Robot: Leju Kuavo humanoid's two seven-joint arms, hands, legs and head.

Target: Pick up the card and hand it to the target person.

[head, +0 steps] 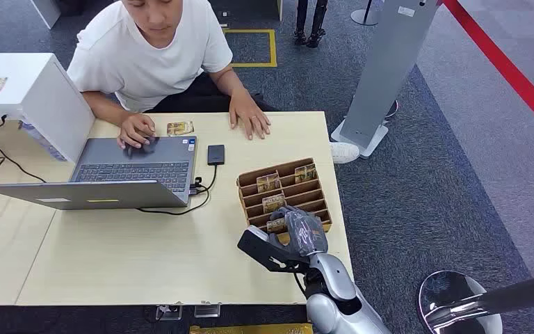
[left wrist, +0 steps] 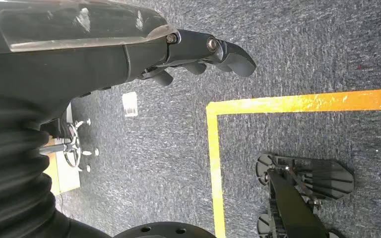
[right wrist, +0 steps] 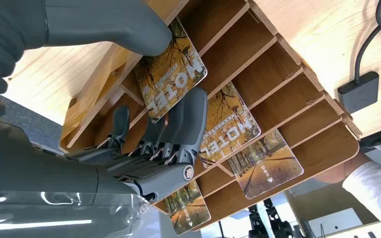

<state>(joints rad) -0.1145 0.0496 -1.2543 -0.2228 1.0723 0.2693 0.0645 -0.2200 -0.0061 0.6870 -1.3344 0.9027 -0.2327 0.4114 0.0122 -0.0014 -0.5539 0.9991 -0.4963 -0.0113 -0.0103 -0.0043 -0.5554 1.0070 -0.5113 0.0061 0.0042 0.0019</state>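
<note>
- Right robot hand [right wrist: 168, 134] sits at the near end of the brown slotted wooden card rack [head: 288, 182]; our thumb lies over the top of the autumn-leaf printed hotel card [right wrist: 171, 74] and our fingers [right wrist: 191, 119] reach up its face, yet we cannot tell whether the pinch has actually closed on it.
- Our left robot hand [left wrist: 206, 52] hangs beside the body above grey carpet, fingers nearly straight and holding nothing.
- That card stands in the rack's nearest slot, at the counter [head: 146, 257] edge closest to us; more cards of the same print stand in the slots farther along.
- We judge the card thin, light, stiff and glossy, so it could slip or twist in a loose grip.
- We would take hold of the exposed upper edge, thumb on one face and fingers on the other, and lift straight out along the slot.
- The person in the white T-shirt [head: 153, 49] sits across the counter, one hand on the open grey laptop [head: 139, 163], the other palm [head: 250, 115] flat on the wood.
</note>
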